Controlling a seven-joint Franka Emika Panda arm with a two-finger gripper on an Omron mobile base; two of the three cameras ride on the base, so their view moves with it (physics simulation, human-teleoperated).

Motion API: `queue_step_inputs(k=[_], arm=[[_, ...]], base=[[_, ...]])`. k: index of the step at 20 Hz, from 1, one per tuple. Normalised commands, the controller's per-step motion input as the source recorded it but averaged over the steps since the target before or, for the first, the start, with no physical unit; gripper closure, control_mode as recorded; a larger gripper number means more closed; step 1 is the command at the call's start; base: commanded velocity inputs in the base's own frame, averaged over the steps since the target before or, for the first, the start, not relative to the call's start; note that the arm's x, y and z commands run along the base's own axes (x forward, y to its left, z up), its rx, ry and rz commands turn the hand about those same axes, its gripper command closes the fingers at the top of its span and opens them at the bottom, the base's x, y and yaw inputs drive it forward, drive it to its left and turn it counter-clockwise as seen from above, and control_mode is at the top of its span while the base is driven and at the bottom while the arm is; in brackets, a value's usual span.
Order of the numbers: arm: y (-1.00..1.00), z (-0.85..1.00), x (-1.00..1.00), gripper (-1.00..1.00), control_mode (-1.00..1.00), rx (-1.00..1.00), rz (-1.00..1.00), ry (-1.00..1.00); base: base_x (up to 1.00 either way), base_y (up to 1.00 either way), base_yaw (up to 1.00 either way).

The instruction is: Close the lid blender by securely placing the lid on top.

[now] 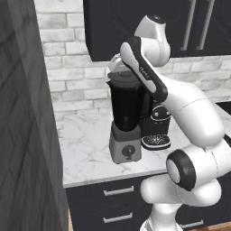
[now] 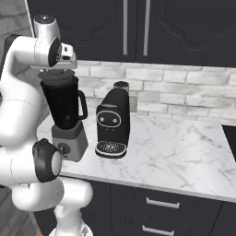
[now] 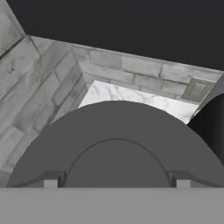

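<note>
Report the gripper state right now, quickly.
Gripper: shut on the lid, jaws clamping its raised centre knob, right over the blender jar's mouth.

Flat even rendered light, soft shadow beside the blender (image 1: 125, 118) on the pale counter (image 2: 184, 152), no glare, slightly coarse edges, hand view softly blurred.
</note>
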Motion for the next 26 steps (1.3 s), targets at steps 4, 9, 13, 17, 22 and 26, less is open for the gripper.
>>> queue_step_inputs(k=[4, 9, 13, 17, 22, 26], arm=[[-0.01, -0.11, 0.25, 1.00, -1.00, -0.01, 0.00, -0.01], [-0.10, -0.29, 0.02, 1.00, -1.00, -0.01, 0.00, -0.12], [-0.23, -0.34, -0.04, 1.00, -1.00, 0.00, 0.00, -0.21], [-0.07, -0.42, 0.06, 1.00, -1.00, 0.00, 0.00, -0.11], [0.00, -0.30, 0.13, 1.00, -1.00, 0.00, 0.00, -0.01], [0.00, -0.19, 0.00, 1.00, -1.00, 0.00, 0.00, 0.00]], base=[[0.00, 0.00, 0.00], [0.00, 0.00, 0.00], [0.00, 0.00, 0.00], [0.00, 0.00, 0.00], [0.00, 0.00, 0.00], [0.00, 0.00, 0.00]])
